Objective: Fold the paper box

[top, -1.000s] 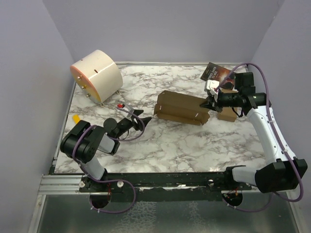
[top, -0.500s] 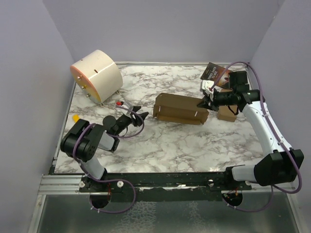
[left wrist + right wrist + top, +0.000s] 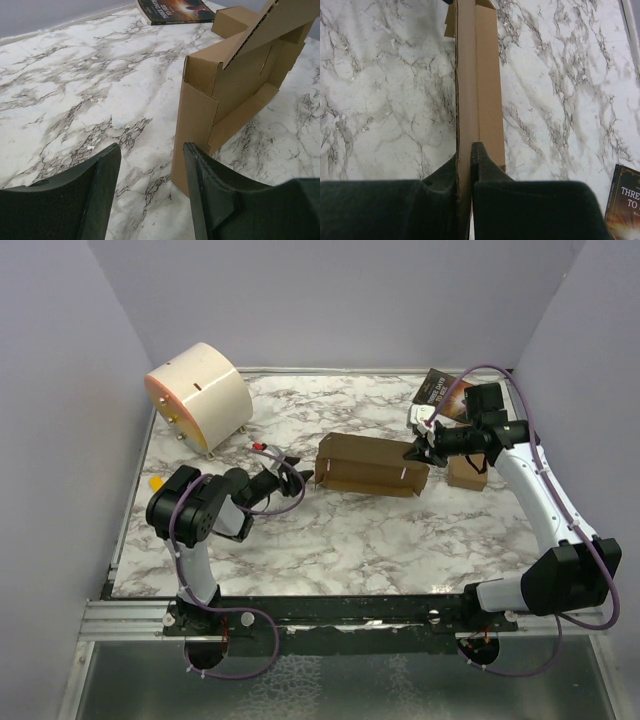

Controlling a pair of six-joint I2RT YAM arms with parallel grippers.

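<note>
White links and black joints form the right arm (image 3: 548, 502); purple cables (image 3: 485, 367) run along it; the left gripper (image 3: 150, 150) has black jaws.

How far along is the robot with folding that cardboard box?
Partway. The paper box already stands as a tray with its walls up. The right gripper is shut on a thin upright panel at one end; the left gripper is open, just short of the other end. Left: the top looks open, so closing and tucking remain.

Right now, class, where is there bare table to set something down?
Bare marble: the near strip in front of the paper box, and behind it beside the drum. Crowded: far right corner, with booklet, small box, right gripper.
</note>
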